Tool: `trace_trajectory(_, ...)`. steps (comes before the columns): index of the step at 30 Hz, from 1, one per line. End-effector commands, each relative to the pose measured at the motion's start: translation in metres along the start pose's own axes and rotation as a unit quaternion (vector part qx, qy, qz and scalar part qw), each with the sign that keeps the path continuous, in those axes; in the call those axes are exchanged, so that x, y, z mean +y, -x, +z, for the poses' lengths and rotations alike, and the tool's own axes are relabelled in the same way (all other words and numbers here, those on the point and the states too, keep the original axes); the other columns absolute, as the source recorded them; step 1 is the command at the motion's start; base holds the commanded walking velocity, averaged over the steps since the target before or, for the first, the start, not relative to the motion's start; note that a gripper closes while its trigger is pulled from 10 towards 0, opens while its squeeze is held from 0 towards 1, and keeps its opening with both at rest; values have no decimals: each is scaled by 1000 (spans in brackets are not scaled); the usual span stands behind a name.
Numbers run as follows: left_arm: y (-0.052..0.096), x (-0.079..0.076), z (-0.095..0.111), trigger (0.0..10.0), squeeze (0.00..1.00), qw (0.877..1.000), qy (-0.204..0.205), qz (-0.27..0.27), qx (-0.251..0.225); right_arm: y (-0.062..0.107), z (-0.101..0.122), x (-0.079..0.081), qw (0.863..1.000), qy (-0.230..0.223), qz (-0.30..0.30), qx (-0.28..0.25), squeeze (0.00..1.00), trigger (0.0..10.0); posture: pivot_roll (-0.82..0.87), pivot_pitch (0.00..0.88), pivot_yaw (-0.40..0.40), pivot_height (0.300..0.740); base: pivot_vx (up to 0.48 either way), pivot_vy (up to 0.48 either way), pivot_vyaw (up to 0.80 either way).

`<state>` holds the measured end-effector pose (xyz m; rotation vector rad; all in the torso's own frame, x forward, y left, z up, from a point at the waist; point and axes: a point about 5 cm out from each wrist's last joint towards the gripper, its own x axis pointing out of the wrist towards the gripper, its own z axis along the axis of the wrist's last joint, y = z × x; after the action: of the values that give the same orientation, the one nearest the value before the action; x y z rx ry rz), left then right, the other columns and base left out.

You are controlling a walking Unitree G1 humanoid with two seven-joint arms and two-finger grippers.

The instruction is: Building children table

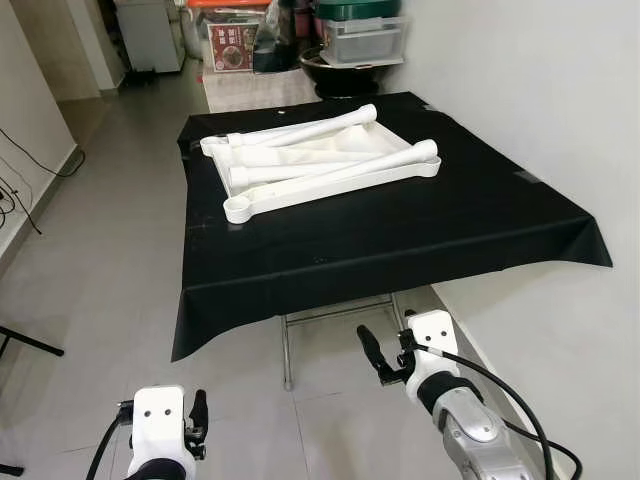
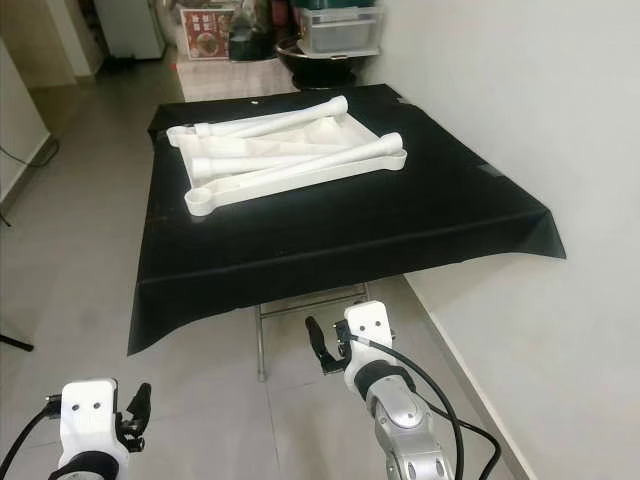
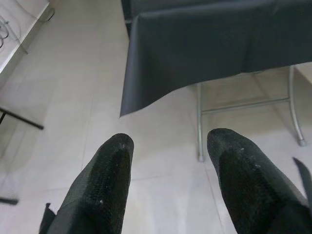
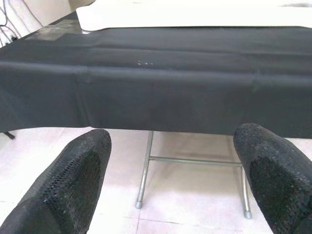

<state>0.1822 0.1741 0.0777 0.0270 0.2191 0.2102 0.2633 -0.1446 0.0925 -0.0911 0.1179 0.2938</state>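
Left hand (image 3: 168, 183) and right hand (image 4: 175, 180) both low, fingers spread apart.

Home room, tiled floor (image 1: 120, 250), storage bins (image 1: 365, 38)

The black cloth (image 1: 400, 235) looks matt and soft. The white table parts (image 1: 320, 165) seem smooth plastic. The frame legs (image 4: 145, 170) are thin shiny metal. The floor tiles (image 1: 110, 290) look slightly glossy.

a folding table (image 1: 340, 312) on thin metal legs stands against the wall, draped in a black cloth (image 1: 400, 230). on the cloth lies a white tabletop panel (image 1: 300, 160) with white table legs (image 1: 340, 172) piled on it.
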Motion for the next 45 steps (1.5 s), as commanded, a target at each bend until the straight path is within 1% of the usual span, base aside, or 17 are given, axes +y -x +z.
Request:
trace_trajectory(1, -4, 2, 8, 10000, 0, 1000, -13, 0, -26, -4, 6, 2, 1000, 7, 11, -17, 0, 10000, 24, 0, -13, 740, 0, 0, 800)
trace_trajectory(4, -14, 4, 31, 10000, 0, 996, -43, 3, -83, -12, 18, 1, 999, 17, 26, -41, 0, 10000, 17, 0, -9, 740, 0, 0, 800)
trace_trajectory(6, -17, 2, 42, 10000, 0, 994, -47, -11, -100, -17, 25, -2, 998, 20, 22, -49, 0, 10000, 10, 0, -5, 740, 0, 0, 800)
trace_trajectory(9, -18, 1, 45, 10000, 0, 993, -47, -18, -105, -20, 28, -3, 998, 22, 19, -53, 0, 10000, 6, 0, -5, 740, 0, 0, 800)
trace_trajectory(12, -26, -4, 56, 10000, 0, 990, -55, -45, -118, -30, 39, -5, 997, 19, 6, -74, 0, 10000, -11, 0, 19, 740, 0, 0, 444)
trace_trajectory(15, -28, -5, 57, 10000, 0, 990, -51, -54, -116, -32, 40, -3, 997, 21, 6, -78, 0, 10000, -11, 0, 23, 740, 0, 0, 0)
trace_trajectory(17, -30, -10, 52, 10000, 0, 991, -30, -71, -106, -35, 39, 0, 997, 29, 12, -78, 0, 10000, -17, 0, 43, 740, 0, 0, 0)
trace_trajectory(18, -30, -10, 52, 10000, 0, 991, -30, -71, -106, -35, 39, 0, 997, 29, 12, -78, 0, 10000, -17, 0, 43, 740, 0, 0, 0)
trace_trajectory(19, -33, -13, 50, 10000, 0, 991, -21, -78, -104, -39, 39, 1, 996, 30, 16, -77, 0, 10000, -24, 0, 47, 740, 0, 0, 0)
trace_trajectory(23, -34, -14, 51, 10000, 0, 991, -20, -80, -105, -40, 38, 1, 996, 31, 18, -77, 0, 10000, -23, 0, 47, 740, 0, 0, 0)
trace_trajectory(25, -40, -17, 51, 10000, 0, 991, -14, -83, -105, -46, 37, -1, 997, 25, 16, -70, 0, 10000, -34, 0, 37, 740, 0, 0, 0)
trace_trajectory(28, -44, -20, 50, 10000, 0, 990, -17, -91, -103, -48, 36, -2, 998, 18, 14, -65, 0, 10000, -46, 0, 49, 740, 0, 0, 0)
trace_trajectory(34, -46, -23, 50, 10000, 0, 989, -13, -106, -102, -50, 33, -5, 998, 7, 8, -61, 0, 10000, -52, 0, 57, 740, 0, 0, 0)
trace_trajectory(36, -47, -24, 51, 10000, 0, 988, -9, -110, -106, -51, 29, -6, 999, -7, 4, -47, 0, 10000, -53, 0, 58, 740, 251, 0, -800)
trace_trajectory(40, -47, -23, 53, 10000, 0, 988, -15, -103, -117, -53, 29, -6, 999, -7, 6, -51, 0, 10000, -49, 0, 54, 740, 356, 0, -738)
trace_trajectory(43, -48, -23, 53, 10000, 0, 988, -15, -102, -119, -53, 30, -5, 999, 2, 8, -54, 0, 10000, -46, 0, 53, 740, 428, 0, 0)
trace_trajectory(45, -48, -23, 54, 10000, 0, 988, -14, -101, -119, -55, 29, -4, 999, 0, 13, -48, 0, 10000, -43, 0, 51, 740, 433, 0, -681)
